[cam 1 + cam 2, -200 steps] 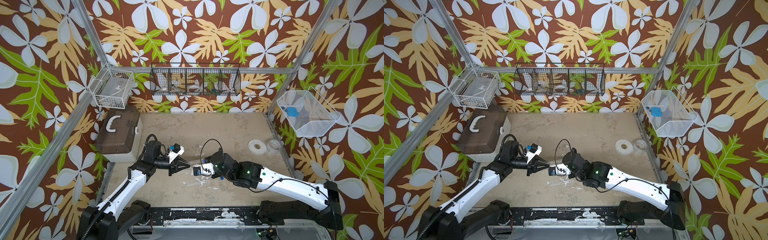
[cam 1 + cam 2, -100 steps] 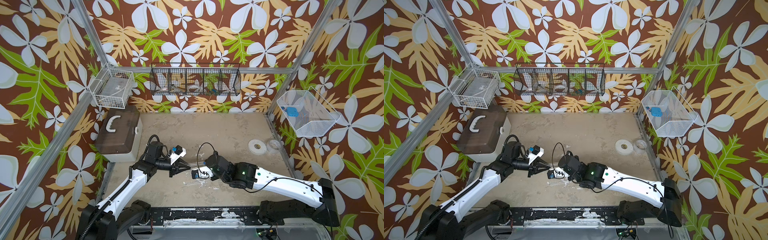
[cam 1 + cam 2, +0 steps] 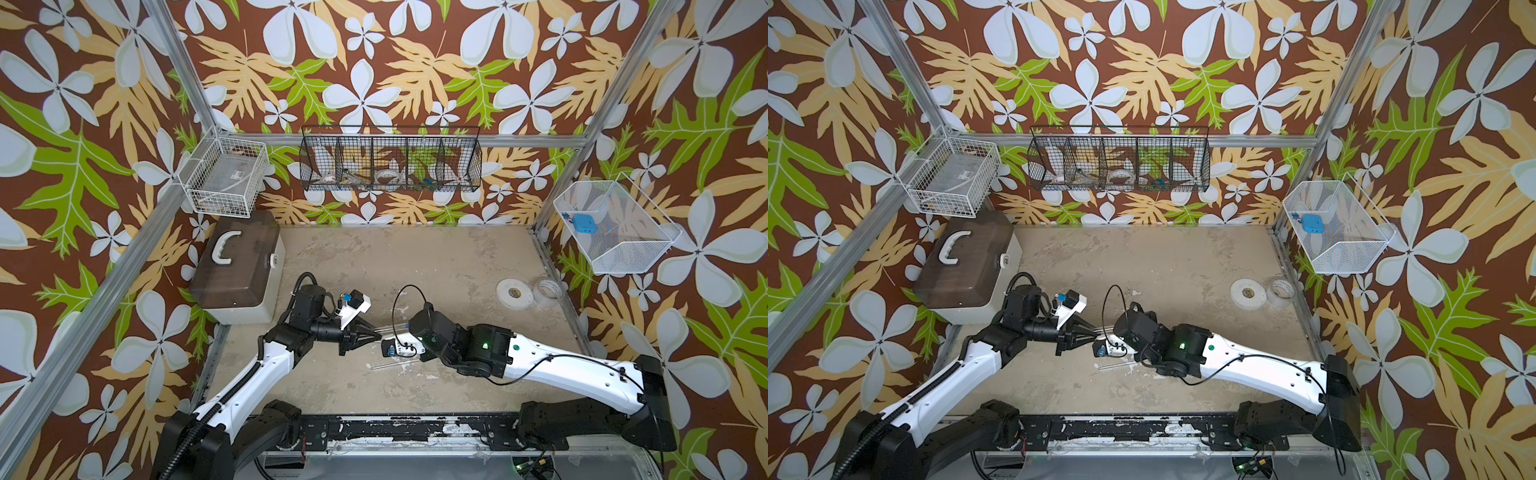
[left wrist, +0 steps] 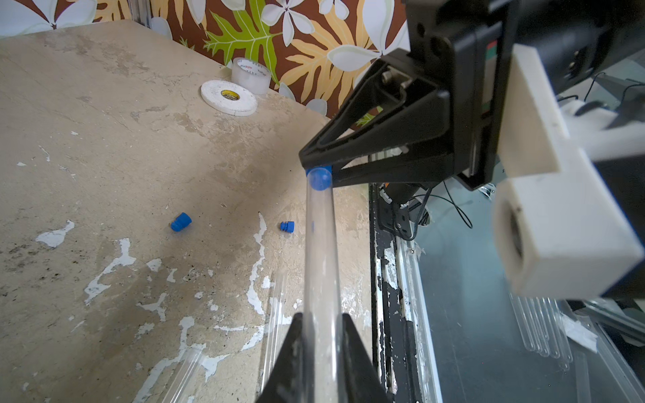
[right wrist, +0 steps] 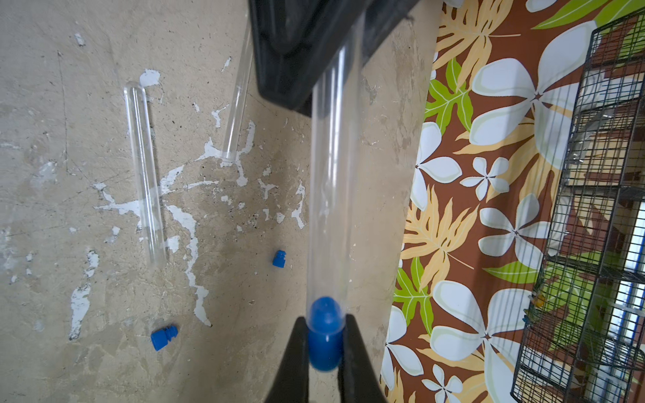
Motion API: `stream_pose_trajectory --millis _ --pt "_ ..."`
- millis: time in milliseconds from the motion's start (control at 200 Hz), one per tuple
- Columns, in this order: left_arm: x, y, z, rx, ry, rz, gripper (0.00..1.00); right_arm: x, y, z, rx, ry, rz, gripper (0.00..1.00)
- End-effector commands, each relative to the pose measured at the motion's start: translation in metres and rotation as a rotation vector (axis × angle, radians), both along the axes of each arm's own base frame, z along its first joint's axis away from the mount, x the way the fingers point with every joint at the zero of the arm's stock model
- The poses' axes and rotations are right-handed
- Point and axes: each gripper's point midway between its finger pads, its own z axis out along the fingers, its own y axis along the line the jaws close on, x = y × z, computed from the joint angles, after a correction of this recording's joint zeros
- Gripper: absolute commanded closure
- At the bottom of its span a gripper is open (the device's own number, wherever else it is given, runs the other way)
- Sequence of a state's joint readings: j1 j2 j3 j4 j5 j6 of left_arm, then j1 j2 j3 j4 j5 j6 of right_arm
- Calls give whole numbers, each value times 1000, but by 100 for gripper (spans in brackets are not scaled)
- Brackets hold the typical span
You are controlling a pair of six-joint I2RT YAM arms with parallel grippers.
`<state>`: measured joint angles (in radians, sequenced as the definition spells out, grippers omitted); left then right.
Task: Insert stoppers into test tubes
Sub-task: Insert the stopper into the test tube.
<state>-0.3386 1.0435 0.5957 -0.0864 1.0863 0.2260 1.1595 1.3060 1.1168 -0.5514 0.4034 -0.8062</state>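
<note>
The worn beige surface (image 3: 415,266) carried everything. Over its near half the left arm (image 3: 266,365) and the right arm (image 3: 573,370) reached toward each other, meeting near the middle, well apart from the two tape rolls (image 3: 514,293) by the right wall. The left end effector (image 3: 376,334) was clamped on the held test tube (image 4: 321,261), its fingers (image 4: 296,349) pressing the clear wall from both sides. That tube hung above the surface with its long axis running from one end effector to the other, crosswise in both top views, and its open mouth pointed at the right arm. The right end effector (image 5: 324,335) was closed on the blue stopper (image 5: 324,345), whose tapered nose sat inside that mouth, while its wider cap stayed outside between the fingers. Below the held tube, two loose test tubes (image 5: 143,174) lay flat on the surface, roughly parallel to it, the fully visible one with its rounded closed end toward the left arm. Two loose stoppers (image 5: 163,337) lay on their sides near those tubes, touching neither tube nor each other.
</note>
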Motion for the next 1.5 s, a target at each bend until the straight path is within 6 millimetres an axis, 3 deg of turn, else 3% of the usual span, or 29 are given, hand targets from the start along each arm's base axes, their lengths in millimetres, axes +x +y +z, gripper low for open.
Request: stream_pose_trajectory --millis 0,370,651,746,921,1081,1171,1236,1361,1497 --pt "1 -4 16 -56 -30 -20 96 -8 37 21 192 46 67 99" --pt "3 -4 16 -55 -38 -11 97 -11 43 18 196 71 86 98" --pt "5 3 16 -59 -45 17 97 -8 21 24 196 50 35 58" --pt "7 7 20 -77 -44 34 97 -13 11 33 284 136 8 46" --pt "12 14 33 -125 -30 57 99 -26 -3 62 528 343 -45 43" --pt "14 18 41 -150 -32 63 99 -10 -29 97 877 493 -172 32" --pt "14 18 42 -154 -34 58 100 4 -43 108 1045 659 -236 33" --pt "15 18 43 -157 -33 61 100 14 -47 111 1112 784 -282 39" --pt "15 19 43 -159 -35 62 100 23 -41 109 1175 986 -320 50" --pt "12 19 45 -167 -44 47 100 18 -24 104 1177 1175 -292 60"
